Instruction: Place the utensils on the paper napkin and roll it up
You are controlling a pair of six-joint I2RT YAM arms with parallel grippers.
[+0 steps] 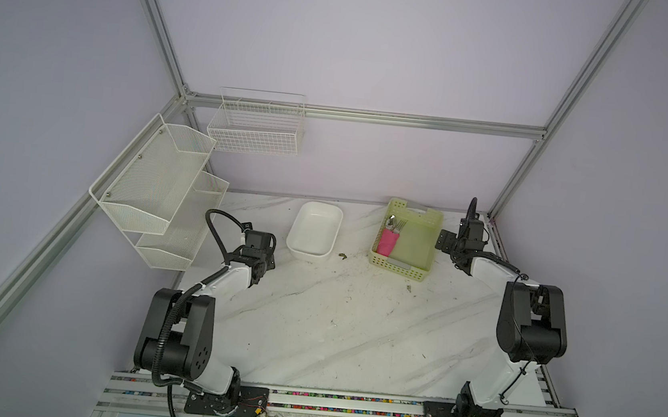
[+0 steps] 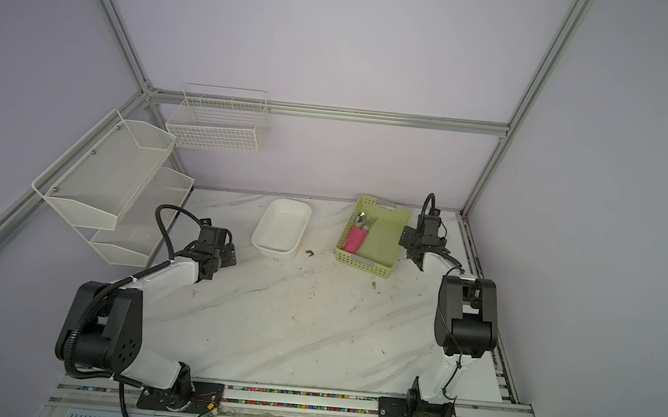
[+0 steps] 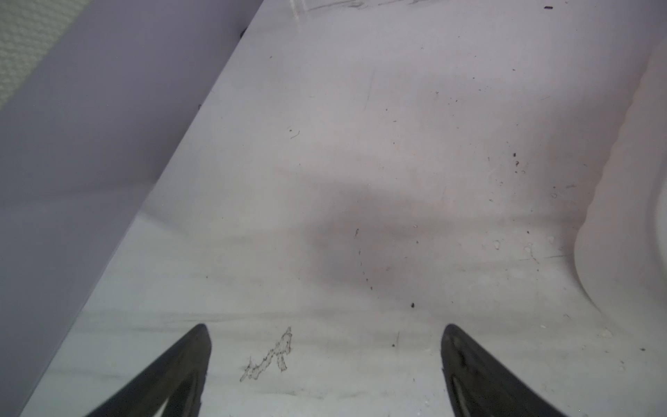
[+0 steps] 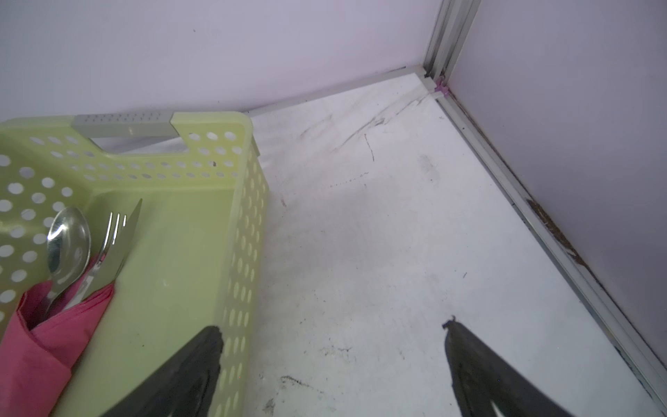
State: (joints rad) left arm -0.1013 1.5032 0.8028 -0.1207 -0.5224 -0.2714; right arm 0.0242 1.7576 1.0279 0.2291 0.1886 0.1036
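Bundle location: the paper napkin (image 4: 47,343), pink, is wrapped around the handles of the utensils (image 4: 86,249). The roll lies on the floor of the green basket (image 4: 202,173), against the basket wall far from the right arm. The shiny heads stick out of the open end toward the back wall: a spoon, a fork, and what looks like a flat blade.

Right gripper (image 4: 332,328): jaws spread wide, empty, one finger over the basket's near wall. Left gripper (image 3: 325,328): jaws spread wide, empty, over bare table (image 3: 361,144) beside the white dish (image 1: 337,218).

Handling, judged:
- The roll is probably light.
- The paper is soft, tears easily and is apt to unroll.
- The metal is stiff and smooth, so the utensils may slide out of the open end if it is tipped.
- Best hold: across mid-roll, pinching the paper onto the handles and keeping it level.
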